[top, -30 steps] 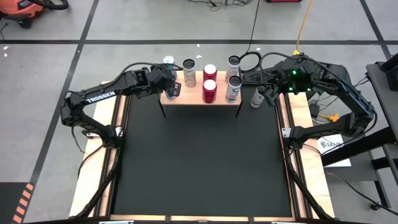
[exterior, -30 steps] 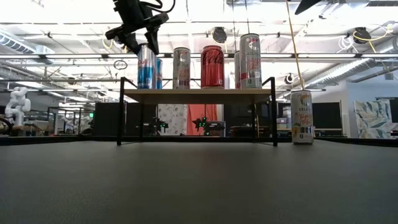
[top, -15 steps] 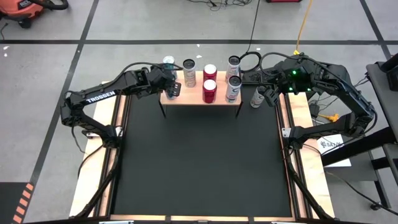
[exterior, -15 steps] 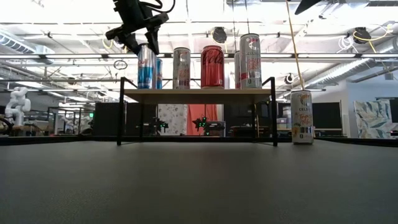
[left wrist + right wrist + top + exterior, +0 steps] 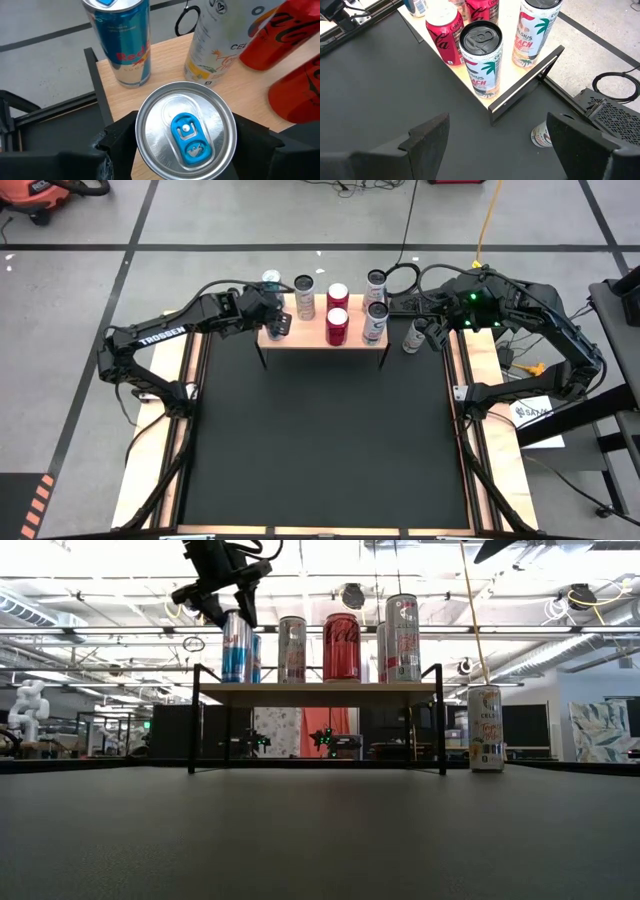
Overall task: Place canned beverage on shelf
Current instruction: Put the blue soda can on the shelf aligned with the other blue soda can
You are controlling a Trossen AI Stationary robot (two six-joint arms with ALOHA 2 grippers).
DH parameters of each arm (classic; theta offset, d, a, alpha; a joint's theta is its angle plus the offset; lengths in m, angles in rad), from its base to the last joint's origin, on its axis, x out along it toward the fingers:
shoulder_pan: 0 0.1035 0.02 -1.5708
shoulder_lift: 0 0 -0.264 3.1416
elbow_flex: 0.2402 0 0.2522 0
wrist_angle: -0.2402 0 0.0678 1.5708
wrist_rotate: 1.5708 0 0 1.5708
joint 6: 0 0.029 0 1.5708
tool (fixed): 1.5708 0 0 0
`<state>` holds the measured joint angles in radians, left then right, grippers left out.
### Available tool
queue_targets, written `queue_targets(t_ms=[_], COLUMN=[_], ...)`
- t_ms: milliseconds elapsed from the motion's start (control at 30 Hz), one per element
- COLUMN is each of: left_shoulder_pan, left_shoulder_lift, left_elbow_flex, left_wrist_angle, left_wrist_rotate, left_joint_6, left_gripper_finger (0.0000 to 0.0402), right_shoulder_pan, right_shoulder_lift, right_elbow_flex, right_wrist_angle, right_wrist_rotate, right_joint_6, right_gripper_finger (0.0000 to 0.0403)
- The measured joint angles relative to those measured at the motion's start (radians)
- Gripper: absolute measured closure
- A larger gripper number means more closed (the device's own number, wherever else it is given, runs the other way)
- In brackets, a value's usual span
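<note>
Left gripper [image 5: 185, 150] straddles a blue-tab can [image 5: 185, 131] standing on the shelf [image 5: 312, 330], left front corner; can't tell if the fingers grip or clear it. Looks like the release step: next, lift straight up without tipping. Right gripper [image 5: 495, 135] spread, empty, above a can on the table [image 5: 413, 336].

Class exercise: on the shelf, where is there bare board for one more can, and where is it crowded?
The shelf is bare only between its silver can and the front edge. The left end is crowded: left claw around a can.
</note>
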<state>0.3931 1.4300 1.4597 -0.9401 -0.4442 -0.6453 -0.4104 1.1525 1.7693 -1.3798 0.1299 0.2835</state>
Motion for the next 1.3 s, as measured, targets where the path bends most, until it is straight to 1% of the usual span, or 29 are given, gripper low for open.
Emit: queue_targets(t_ms=[233, 667, 800, 1100, 1200, 1300], left_shoulder_pan=[0.007, 0.017, 0.017, 0.017, 0.017, 0.017], left_shoulder_lift=[0.001, 0.000, 0.000, 0.002, 0.002, 0.003], left_elbow_flex=[0.000, 0.001, 0.001, 0.001, 0.001, 0.000], left_wrist_angle=[0.016, -0.021, 0.004, 0.013, 0.014, 0.013], left_wrist_rotate=[0.029, 0.003, 0.023, 0.044, 0.046, 0.035], left_joint_6=[-0.001, 0.006, 0.032, 0.026, 0.023, 0.023], left_gripper_finger=[0.0143, 0.0143, 0.0143, 0.0142, 0.0137, 0.0123], right_shoulder_pan=[0.000, 0.000, 0.000, 0.000, 0.000, 0.000], right_shoulder_lift=[0.000, 0.000, 0.000, 0.000, 0.000, 0.000], right_elbow_flex=[0.000, 0.000, 0.000, 0.000, 0.000, 0.000], right_wrist_angle=[0.000, 0.000, 0.000, 0.000, 0.000, 0.000], right_wrist_rotate=[0.000, 0.000, 0.000, 0.000, 0.000, 0.000], right_joint_6=[0.000, 0.000, 0.000, 0.000, 0.000, 0.000], right_gripper_finger=[0.0085, 0.0085, 0.0085, 0.0085, 0.0085, 0.0085])
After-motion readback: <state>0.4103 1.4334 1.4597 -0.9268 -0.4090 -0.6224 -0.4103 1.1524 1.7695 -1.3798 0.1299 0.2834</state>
